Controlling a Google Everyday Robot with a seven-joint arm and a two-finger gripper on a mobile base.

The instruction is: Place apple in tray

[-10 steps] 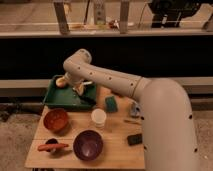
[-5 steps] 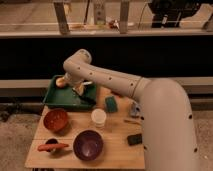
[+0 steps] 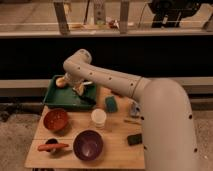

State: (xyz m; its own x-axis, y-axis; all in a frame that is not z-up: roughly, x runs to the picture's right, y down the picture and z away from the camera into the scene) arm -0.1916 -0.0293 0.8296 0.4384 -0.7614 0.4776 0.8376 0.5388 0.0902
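While the apple (image 3: 61, 81) sits in the green tray (image 3: 57, 98),
the jaws hover well above it; their opening cannot be told.

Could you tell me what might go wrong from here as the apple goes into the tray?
1. The apple is close to the back left rim of the tray, and the gripper is well above the tray. The sides are low, so a nudge might roll it out.
2. The gripper does not hold the apple; coming down could knock it.
3. The arm passes near the white cup and green sponge and might knock them.
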